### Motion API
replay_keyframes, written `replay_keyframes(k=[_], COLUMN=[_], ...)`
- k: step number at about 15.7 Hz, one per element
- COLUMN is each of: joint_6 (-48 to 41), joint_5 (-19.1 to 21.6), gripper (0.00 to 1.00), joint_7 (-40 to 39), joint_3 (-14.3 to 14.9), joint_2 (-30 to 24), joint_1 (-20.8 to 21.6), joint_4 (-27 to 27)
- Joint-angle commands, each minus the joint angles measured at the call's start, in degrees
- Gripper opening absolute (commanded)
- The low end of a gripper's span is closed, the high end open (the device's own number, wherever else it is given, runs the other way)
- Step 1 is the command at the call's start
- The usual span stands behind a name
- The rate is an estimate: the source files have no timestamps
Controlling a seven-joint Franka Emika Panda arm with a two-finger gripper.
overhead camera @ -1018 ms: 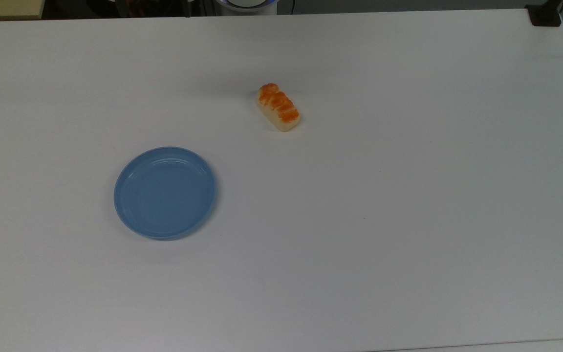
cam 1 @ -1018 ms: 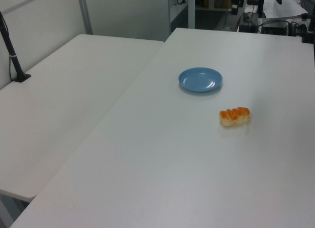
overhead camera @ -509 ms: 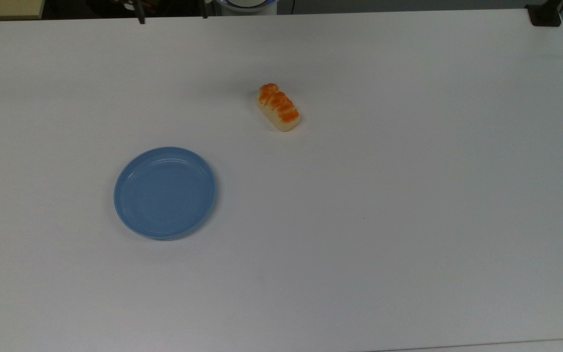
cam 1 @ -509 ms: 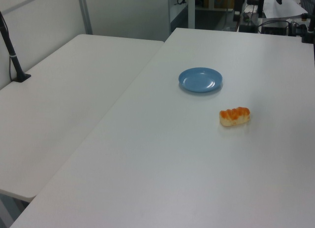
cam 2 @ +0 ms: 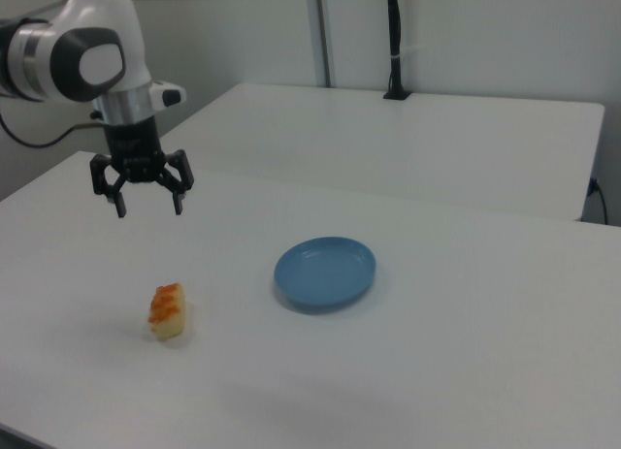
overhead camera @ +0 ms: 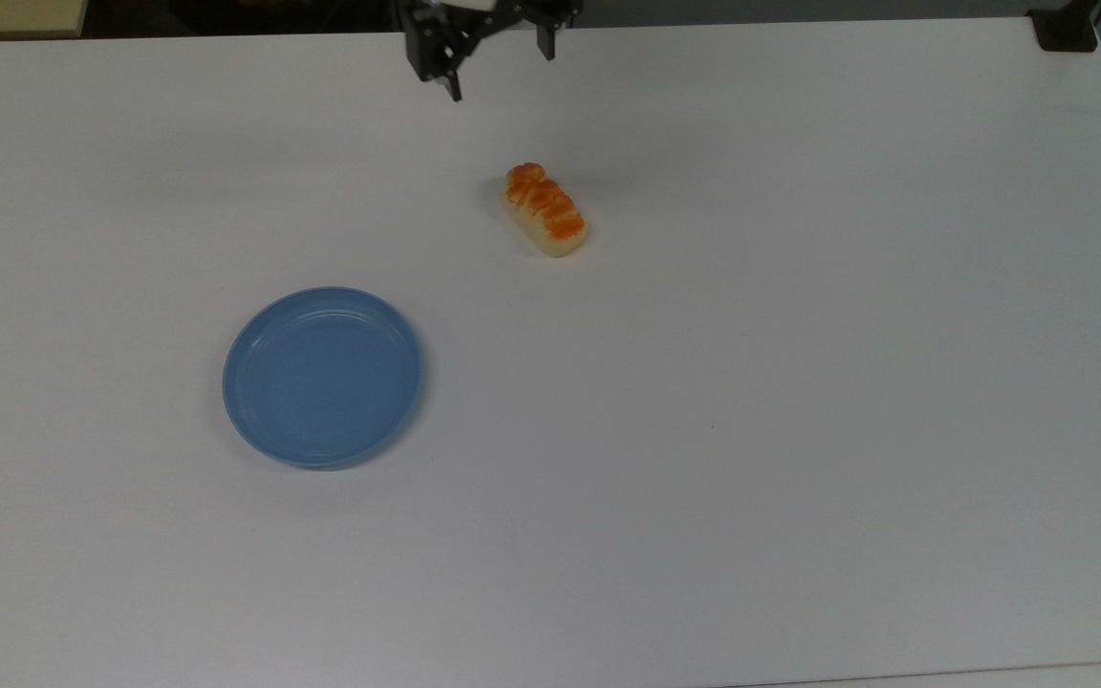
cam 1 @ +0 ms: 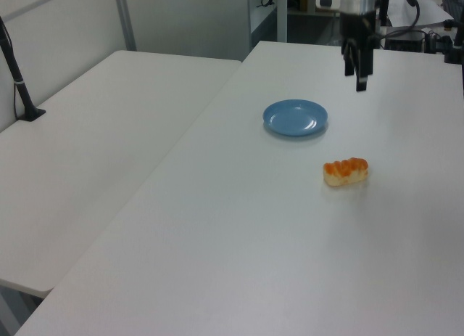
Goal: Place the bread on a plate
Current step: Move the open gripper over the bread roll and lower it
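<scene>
Since one second ago I see my gripper (cam 2: 148,208) has come into view above the table's (overhead camera: 799,430) far edge; bread (overhead camera: 545,209) and plate (overhead camera: 323,376) have not moved. I read no writing anywhere. The fingers are spread wide and hold nothing. The bread lies on the table, well apart from the plate.

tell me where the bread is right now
The bread lies on the white table, apart from the blue plate, up and to the top view's right of it. The open gripper hangs above the table beyond it.
</scene>
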State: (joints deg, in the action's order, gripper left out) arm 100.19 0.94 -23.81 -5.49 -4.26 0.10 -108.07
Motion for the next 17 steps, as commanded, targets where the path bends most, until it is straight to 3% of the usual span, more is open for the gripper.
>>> replay_keyframes(k=[1, 8, 17], joint_6=[2.5, 13.9, 21.6], joint_5=[-2.6, -4.8, -5.6], gripper=[1.00, 0.99, 0.99], joint_7=[-2.6, -3.3, -1.8], joint_3=[-2.9, -6.3, -6.4], joint_2=[-1.5, -1.3, 5.0], joint_1=[-0.4, -0.3, -0.7], joint_4=[-6.4, -16.4, -17.0])
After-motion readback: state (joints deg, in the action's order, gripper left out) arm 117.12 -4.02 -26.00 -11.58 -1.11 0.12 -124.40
